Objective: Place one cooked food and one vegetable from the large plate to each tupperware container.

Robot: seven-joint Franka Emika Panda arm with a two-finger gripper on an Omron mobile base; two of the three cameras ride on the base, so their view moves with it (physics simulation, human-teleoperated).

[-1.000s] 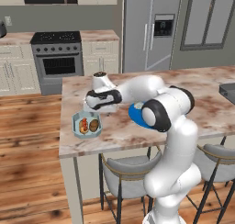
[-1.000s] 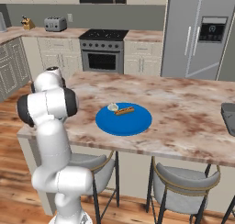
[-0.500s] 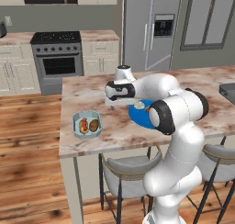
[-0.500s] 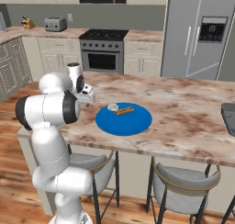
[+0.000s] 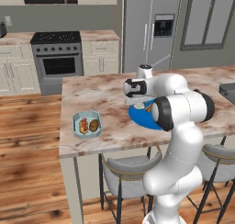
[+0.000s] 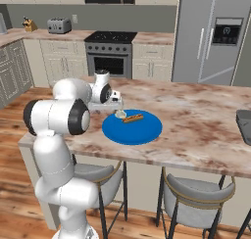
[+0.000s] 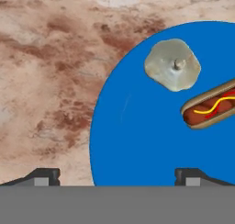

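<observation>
Claw over the plate's left edge, holding nothing

The large plate (image 7: 137,126) on the island still has a hot dog (image 7: 209,109) and a pale vegetable (image 7: 173,64); gripper (image 7: 117,175) spread wide, swung over here from the pale tub (image 5: 86,125), now filled, a second ago.

A: Big flat round bright-blue plate (image 6: 132,129) lies flat on the marbled brown tabletop (image 6: 196,130). On it?

B: A pale lumpy garlic-like vegetable (image 7: 173,64) and a hot dog in a bun with yellow squiggle (image 7: 209,109), just beside each other, apart.

A: Tubs?

B: Pale blue-grey rounded tub (image 5: 86,125) near the tabletop's left edge, well apart from plate, holding two food items. Dark grey tub (image 6: 244,125) at the far right edge.
</observation>
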